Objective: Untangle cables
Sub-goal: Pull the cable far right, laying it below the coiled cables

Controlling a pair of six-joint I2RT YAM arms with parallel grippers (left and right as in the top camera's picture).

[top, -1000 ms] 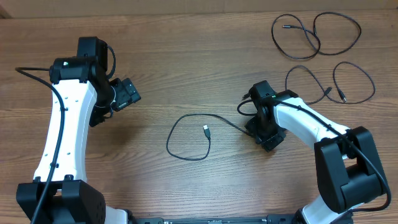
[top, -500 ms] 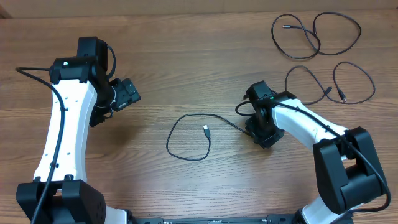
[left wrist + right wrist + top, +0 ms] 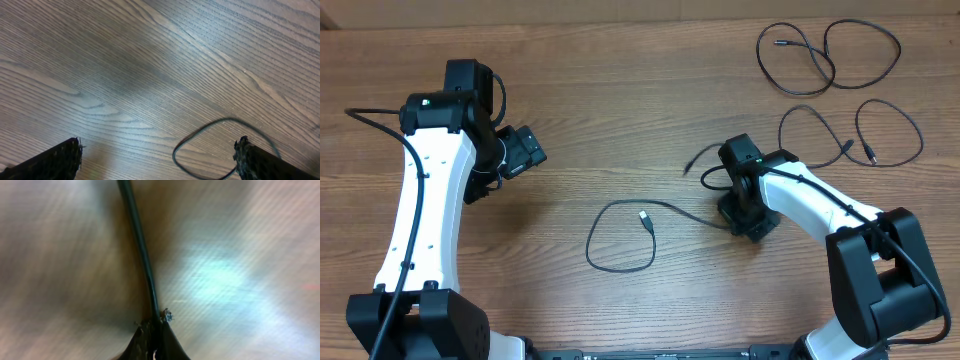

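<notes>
Pinching a black cable (image 3: pixel 139 245), the right claw (image 3: pixel 155 329) is clamped shut on it.
The left claw (image 3: pixel 157 159) is held wide apart above the wooden counter (image 3: pixel 150 60).

Left gripper (image 3: pixel 157 152) spread wide: one fingertip (image 3: pixel 60 157) in the bottom-left corner, the other at bottom right, nothing between them but wooden table (image 3: pixel 150 60) and part of a cable loop. A thin black cable (image 3: pixel 225 119) loops on the wood just beside the bottom-right fingertip; its lower part runs out of frame. They don't touch.
</notes>
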